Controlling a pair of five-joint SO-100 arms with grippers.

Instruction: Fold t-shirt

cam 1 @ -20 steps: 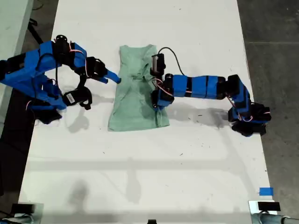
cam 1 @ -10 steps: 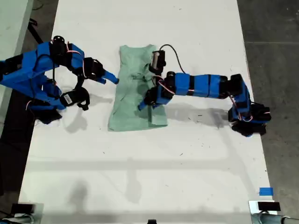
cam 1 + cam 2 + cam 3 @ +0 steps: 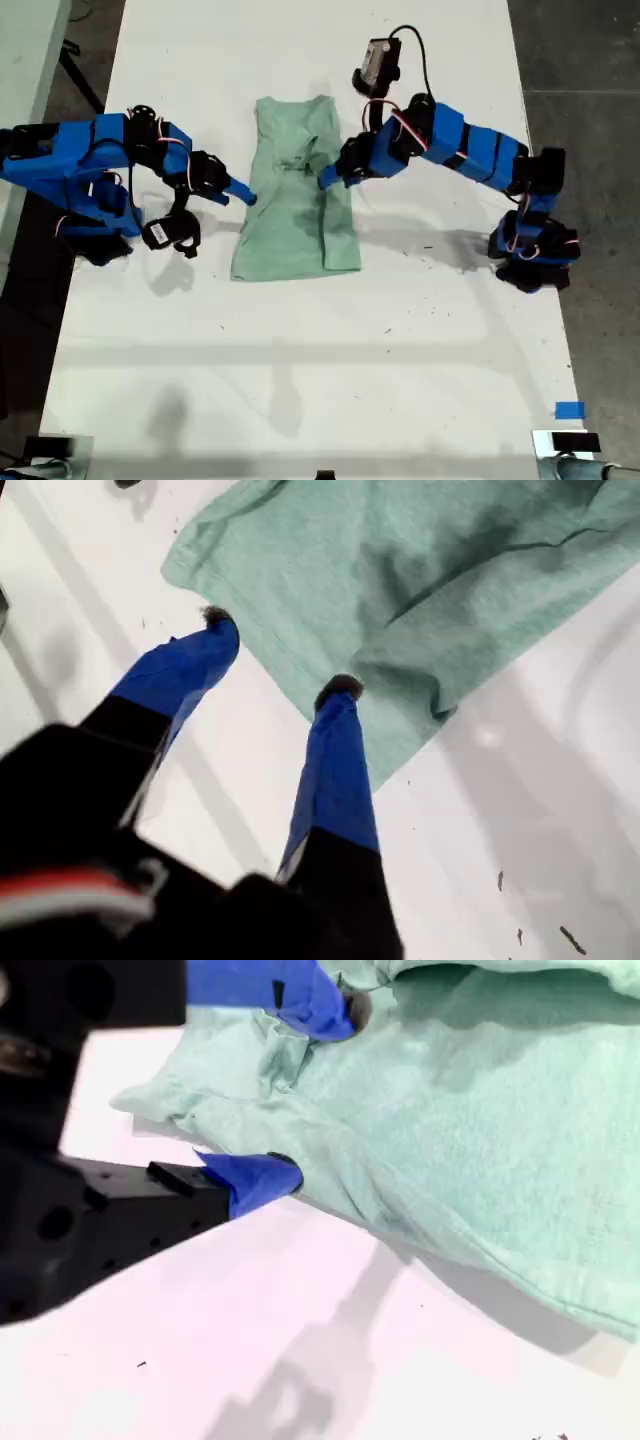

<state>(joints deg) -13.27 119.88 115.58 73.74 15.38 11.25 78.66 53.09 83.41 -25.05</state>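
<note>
The pale mint-green t-shirt (image 3: 285, 225) lies flat on the white table, its side toward the exterior view's right folded inward as a narrow flap. My first gripper (image 3: 330, 180) hovers open above that folded side with nothing between its fingers; in the first wrist view the gripper (image 3: 280, 652) hangs over the t-shirt (image 3: 400, 560) edge. My second gripper (image 3: 242, 193) hovers at the shirt's edge on the exterior view's left. It is open (image 3: 315, 1090), one finger over the crumpled t-shirt (image 3: 480, 1130) and the other in the air above its edge.
The white table (image 3: 300, 350) runs the length of the exterior view, with dark floor beyond its edge on the right. A blue tape mark (image 3: 568, 410) lies near the lower right corner. The arm bases stand at the view's left and right sides.
My first gripper let go of the shirt's side after carrying it inward, then rose and pulled back toward the exterior view's top. My second arm shifted only slightly.
</note>
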